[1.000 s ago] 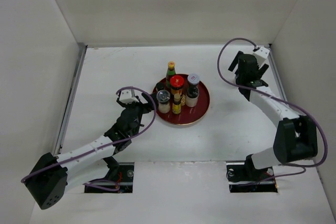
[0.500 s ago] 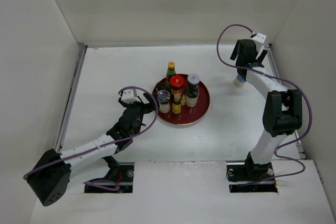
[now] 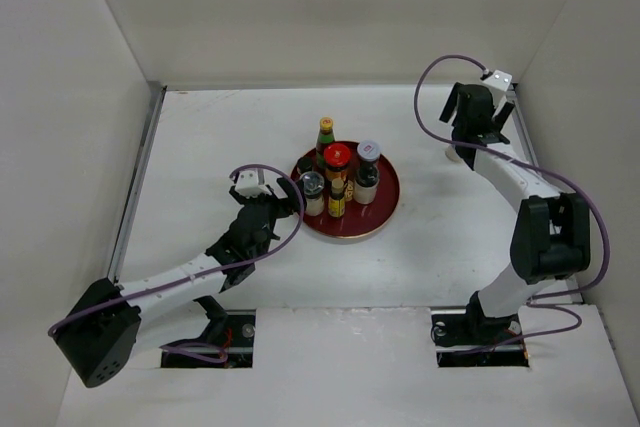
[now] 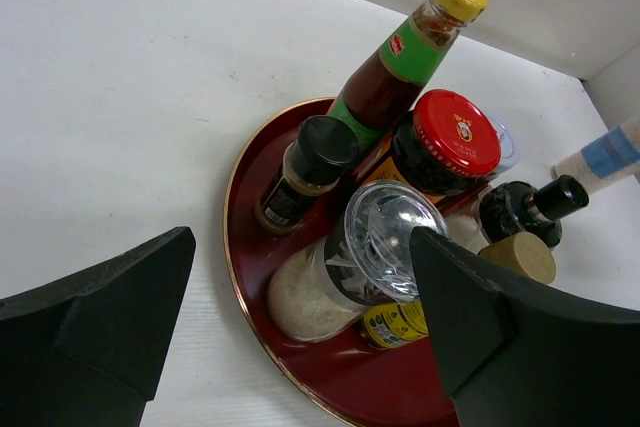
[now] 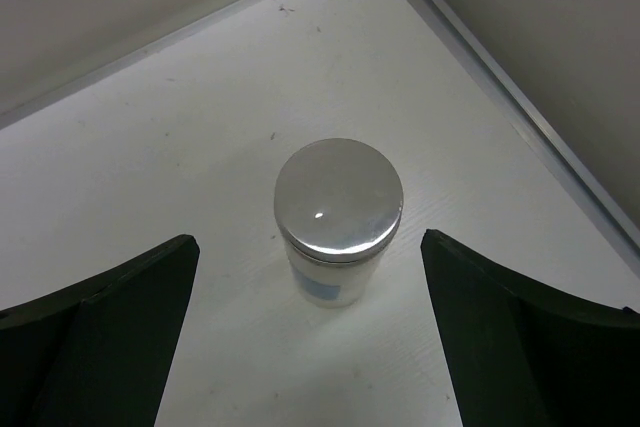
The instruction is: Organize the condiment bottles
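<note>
The released right gripper [image 5: 308, 247] hangs over the silver-lidded white jar [image 5: 338, 197] at two o'clock, seemingly for pickup. Next: descend, clench. Left gripper [image 4: 300, 247] gapes, empty.

Right tool [image 3: 477, 125] hovers over the white bottle [image 5: 338, 197].

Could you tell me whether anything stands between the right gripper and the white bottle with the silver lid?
Nothing visible does: the open right gripper looks straight at the white bottle standing on the table.
</note>
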`<state>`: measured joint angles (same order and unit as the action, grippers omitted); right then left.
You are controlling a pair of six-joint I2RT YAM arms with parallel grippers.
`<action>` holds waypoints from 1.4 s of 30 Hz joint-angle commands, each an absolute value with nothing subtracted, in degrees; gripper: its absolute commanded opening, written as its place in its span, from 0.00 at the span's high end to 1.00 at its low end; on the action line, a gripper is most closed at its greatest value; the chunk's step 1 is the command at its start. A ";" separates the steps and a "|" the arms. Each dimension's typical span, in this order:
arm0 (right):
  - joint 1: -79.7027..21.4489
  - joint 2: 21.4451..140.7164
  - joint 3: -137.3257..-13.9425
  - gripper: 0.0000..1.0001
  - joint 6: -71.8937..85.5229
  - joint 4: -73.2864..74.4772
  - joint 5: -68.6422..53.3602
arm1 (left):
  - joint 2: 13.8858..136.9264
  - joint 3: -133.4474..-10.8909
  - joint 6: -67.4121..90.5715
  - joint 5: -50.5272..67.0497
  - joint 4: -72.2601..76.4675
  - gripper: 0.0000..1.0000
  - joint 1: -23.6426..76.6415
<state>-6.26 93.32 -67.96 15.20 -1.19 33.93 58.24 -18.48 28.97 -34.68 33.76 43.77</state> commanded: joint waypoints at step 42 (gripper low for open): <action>-29.73 76.30 -52.39 0.53 18.54 -5.89 37.61 | 54.94 -18.11 29.71 -34.01 36.12 0.10 43.11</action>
<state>-26.28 79.85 -54.08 17.10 -2.15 34.17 57.01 -18.48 29.19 -34.22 34.04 43.51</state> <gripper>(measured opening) 0.680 0.895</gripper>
